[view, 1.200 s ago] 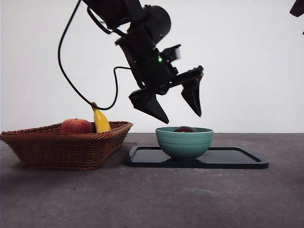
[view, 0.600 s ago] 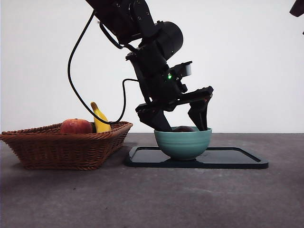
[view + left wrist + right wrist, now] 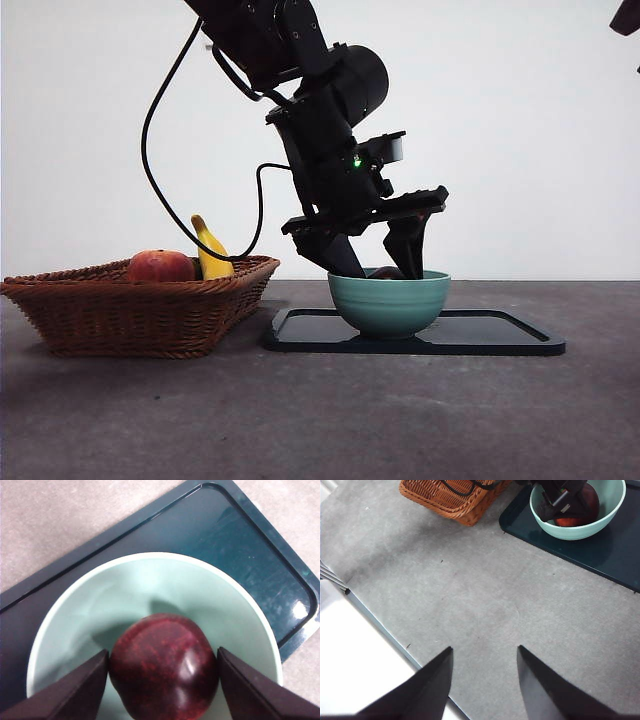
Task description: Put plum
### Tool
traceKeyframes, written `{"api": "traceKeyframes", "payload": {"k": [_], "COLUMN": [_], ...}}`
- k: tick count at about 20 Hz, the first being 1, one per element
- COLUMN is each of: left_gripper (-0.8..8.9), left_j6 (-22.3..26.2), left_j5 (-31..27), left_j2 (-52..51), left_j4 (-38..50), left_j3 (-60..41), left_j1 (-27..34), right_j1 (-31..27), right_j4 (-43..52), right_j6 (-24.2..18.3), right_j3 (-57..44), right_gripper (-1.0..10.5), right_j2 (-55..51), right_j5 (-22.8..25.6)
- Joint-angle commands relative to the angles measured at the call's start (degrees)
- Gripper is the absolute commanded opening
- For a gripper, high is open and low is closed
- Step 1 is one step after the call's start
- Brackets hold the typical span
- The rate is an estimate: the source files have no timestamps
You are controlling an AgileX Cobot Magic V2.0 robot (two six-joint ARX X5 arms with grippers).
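Left arm: enters from upper left in the front view, wrist pitched steeply down. Left gripper (image 3: 378,262): tips lowered toward 6 o'clock, fingers (image 3: 75,692) flanking a round object, seemingly touching both sides. Right gripper (image 3: 484,680): raised, fingers parted, nothing between them.

plum (image 3: 165,667) in bowl (image 3: 388,303), bowl on tray (image 3: 500,335), basket (image 3: 140,310) left

A robot test bench in a lab: a grey felt-covered table (image 3: 485,605) against a plain white wall (image 3: 520,130), a black cabled robot arm (image 3: 300,90), and a few props, a wicker basket (image 3: 140,310) and dark tray (image 3: 480,335).
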Motion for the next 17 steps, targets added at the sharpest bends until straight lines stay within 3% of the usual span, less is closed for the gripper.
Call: {"api": "traceKeyframes", "payload": {"k": [1,7,12,17], "left_gripper": [2.67,2.68,2.68,2.68], "left_j6": [1.09,1.53,2.25,2.97], "left_j5": [-0.44,-0.39,-0.37,-0.35], "left_j2": [1.81,1.79,1.31,-5.55], "left_j4": [-0.33,-6.16,-16.33,-20.02], "left_j3": [1.92,9.88,21.7,26.88], "left_j1": [-0.52,-0.52,0.04,1.7], "right_j1": [0.31,0.28,0.28,0.28], "right_j4": [0.37,0.37,0.42,0.39], "right_j6": [0.37,0.37,0.37,0.33], "right_j3": [0.26,0.26,0.26,0.28], "right_gripper": [2.0,2.0,2.0,2.0], "right_j2": [0.22,0.22,0.22,-0.09], "right_j5": [-0.17,-0.13,-0.11,0.46]}}
